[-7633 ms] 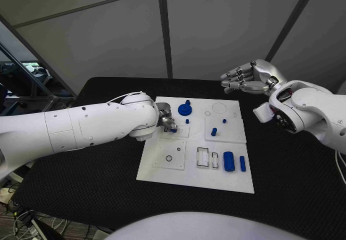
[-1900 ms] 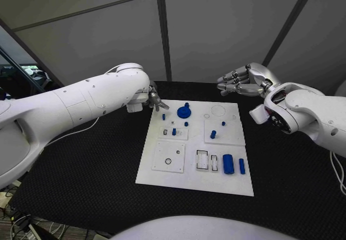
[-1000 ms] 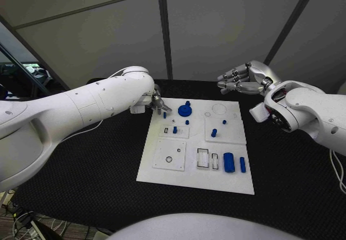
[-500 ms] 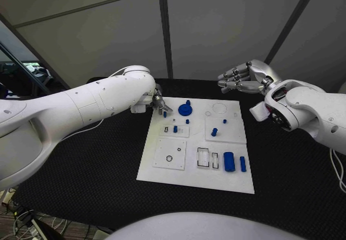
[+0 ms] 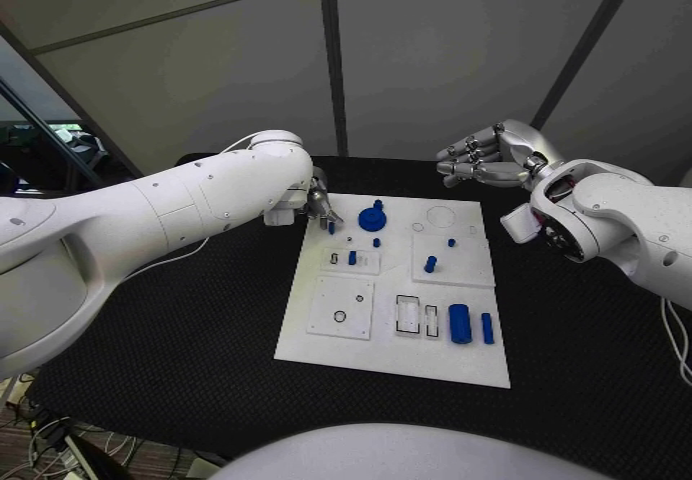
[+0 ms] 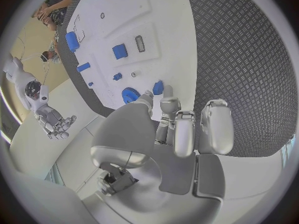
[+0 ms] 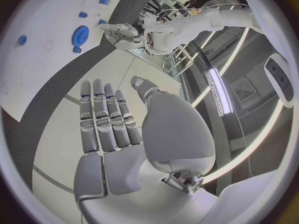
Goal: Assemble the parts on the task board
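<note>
White task board (image 5: 387, 335) at frame centre on black tabletop (image 5: 173, 330). Left hand (image 5: 316, 206) at board's upper left corner, partly open just above small blue peg (image 5: 330, 227); left wrist view (image 6: 158, 88) shows peg near fingertips, visible in head view too. Right hand (image 5: 488, 156) raised at upper right, fingers apart, holding nothing. Barely changed from half a second ago; 7.6 s ago, left hand lower, at board's left square.

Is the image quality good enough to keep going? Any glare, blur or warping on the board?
Head view: even light, task board sharp, no glare, parts distinct. Left wrist view: fisheye bends the board's edges; the left hand looms large, with a small blue part at its fingers. Right wrist view: a bright ceiling strip glares; the right hand is sharp.
</note>
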Robot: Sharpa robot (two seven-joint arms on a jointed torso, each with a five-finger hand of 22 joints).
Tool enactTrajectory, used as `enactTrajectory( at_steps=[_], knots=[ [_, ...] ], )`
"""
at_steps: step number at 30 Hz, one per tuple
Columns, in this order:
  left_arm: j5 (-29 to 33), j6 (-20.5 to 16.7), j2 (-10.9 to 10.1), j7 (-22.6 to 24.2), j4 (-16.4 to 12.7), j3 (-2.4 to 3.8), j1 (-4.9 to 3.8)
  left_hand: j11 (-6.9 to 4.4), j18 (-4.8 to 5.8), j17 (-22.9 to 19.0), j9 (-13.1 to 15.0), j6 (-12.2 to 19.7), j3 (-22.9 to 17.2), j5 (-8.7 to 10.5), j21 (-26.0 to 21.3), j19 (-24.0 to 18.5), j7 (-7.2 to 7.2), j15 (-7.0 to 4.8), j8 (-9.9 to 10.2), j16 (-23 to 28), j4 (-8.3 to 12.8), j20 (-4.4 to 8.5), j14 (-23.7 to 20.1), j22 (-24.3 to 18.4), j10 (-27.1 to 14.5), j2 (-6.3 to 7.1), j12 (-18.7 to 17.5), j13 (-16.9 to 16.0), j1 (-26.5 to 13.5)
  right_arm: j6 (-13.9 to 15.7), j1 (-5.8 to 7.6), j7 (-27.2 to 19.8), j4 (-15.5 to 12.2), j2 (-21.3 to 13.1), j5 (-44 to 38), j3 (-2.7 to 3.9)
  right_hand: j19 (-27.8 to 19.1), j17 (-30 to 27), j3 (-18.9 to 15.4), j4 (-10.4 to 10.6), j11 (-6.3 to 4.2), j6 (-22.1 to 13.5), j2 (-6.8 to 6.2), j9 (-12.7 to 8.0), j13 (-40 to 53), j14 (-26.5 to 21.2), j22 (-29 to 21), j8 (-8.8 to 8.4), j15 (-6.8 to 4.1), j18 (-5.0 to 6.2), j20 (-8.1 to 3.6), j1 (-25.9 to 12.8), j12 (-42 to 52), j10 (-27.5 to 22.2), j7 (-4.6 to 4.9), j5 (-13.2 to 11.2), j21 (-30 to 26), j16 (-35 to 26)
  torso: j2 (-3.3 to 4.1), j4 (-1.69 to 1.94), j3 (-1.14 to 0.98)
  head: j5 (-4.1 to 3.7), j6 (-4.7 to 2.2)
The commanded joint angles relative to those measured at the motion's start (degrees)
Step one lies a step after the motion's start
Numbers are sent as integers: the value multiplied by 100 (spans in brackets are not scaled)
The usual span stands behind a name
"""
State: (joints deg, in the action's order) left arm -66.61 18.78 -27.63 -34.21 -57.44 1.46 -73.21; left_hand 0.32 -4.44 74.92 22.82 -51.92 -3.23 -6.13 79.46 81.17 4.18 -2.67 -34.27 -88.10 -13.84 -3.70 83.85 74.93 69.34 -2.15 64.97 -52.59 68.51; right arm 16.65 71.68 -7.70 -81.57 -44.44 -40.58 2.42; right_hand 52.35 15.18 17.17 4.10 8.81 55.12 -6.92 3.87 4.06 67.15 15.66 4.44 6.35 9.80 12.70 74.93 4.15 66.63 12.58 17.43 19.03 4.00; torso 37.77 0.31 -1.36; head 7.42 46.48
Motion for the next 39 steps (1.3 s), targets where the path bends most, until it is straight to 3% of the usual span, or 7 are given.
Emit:
enactTrajectory(
  at_steps=[1,15,19,22,25,31,39],
  knots=[
    [72,84,0,35,-7,-1,-7,-20,96,1320,7,-6,-80,-21,11,23,-5,-47,-36,-18,39,35,542,95,31,-9,-14,11,103,-54,13,8,18,11,8,4,31,-10,-34,-4,-6,-43,47,6,-9,-43,-8,-19,-9,60,-12,-12,11,-51,2,27,-29,-31,2,-4,-2,-8,-9],
    [194,187,-5,55,-15,-1,-8,-39,98,1317,9,23,-369,-26,9,28,-24,-63,-42,-14,206,52,541,112,25,-106,-41,47,327,-63,13,44,70,31,8,5,35,-13,-31,-6,-6,-44,55,6,-10,-44,-12,-18,-10,61,-12,-4,12,-53,2,34,-35,-30,1,-5,1,8,7],
    [307,209,-15,67,-21,-1,-8,-56,97,1316,6,52,-662,-31,4,27,-39,-81,-36,-13,395,69,541,117,13,-175,-69,73,552,-64,13,44,72,34,8,5,35,-13,-31,-6,-6,-44,55,6,-10,-44,-12,-18,-10,61,-12,-4,12,-53,2,34,-35,-30,-1,-2,0,8,16],
    [369,193,-33,89,-40,-1,-8,-63,95,1313,7,111,-1130,-48,-6,22,-39,-94,-27,-11,673,84,540,117,-16,-235,-123,113,839,-64,13,43,73,35,8,5,35,-13,-31,-7,-6,-44,55,6,-10,-44,-13,-18,-10,61,-12,-4,12,-53,2,35,-36,-30,-1,0,2,11,16],
    [397,148,-59,136,-70,-1,-8,-34,97,1313,70,144,-1708,-22,-9,23,29,-53,-95,-10,831,73,540,131,-4,-110,-169,160,770,-65,13,41,77,36,8,5,38,-15,-29,-8,-6,-45,60,6,-10,-45,-16,-18,-10,61,-12,1,13,-54,2,43,-40,-29,0,0,0,12,20],
    [480,-71,-222,210,-290,1,-8,-43,105,1320,212,203,-2476,-24,-19,25,-1,-64,-233,-17,1010,37,543,148,42,139,-179,203,447,-68,13,39,89,35,8,5,41,-16,-28,-9,-6,-46,63,6,-10,-45,-19,-17,-10,61,-12,4,14,-55,2,54,-44,-28,2,1,3,6,25],
    [527,-359,-587,222,-870,18,-16,-42,104,1344,284,203,-2767,-15,-1,46,-13,-63,-309,-40,1078,55,553,185,82,232,-163,202,269,-88,13,34,138,37,8,4,41,-16,-28,-9,-6,-46,63,6,-10,-45,-19,-17,-10,61,-12,4,14,-55,2,54,-44,-28,-11,16,0,21,31]
  ],
)
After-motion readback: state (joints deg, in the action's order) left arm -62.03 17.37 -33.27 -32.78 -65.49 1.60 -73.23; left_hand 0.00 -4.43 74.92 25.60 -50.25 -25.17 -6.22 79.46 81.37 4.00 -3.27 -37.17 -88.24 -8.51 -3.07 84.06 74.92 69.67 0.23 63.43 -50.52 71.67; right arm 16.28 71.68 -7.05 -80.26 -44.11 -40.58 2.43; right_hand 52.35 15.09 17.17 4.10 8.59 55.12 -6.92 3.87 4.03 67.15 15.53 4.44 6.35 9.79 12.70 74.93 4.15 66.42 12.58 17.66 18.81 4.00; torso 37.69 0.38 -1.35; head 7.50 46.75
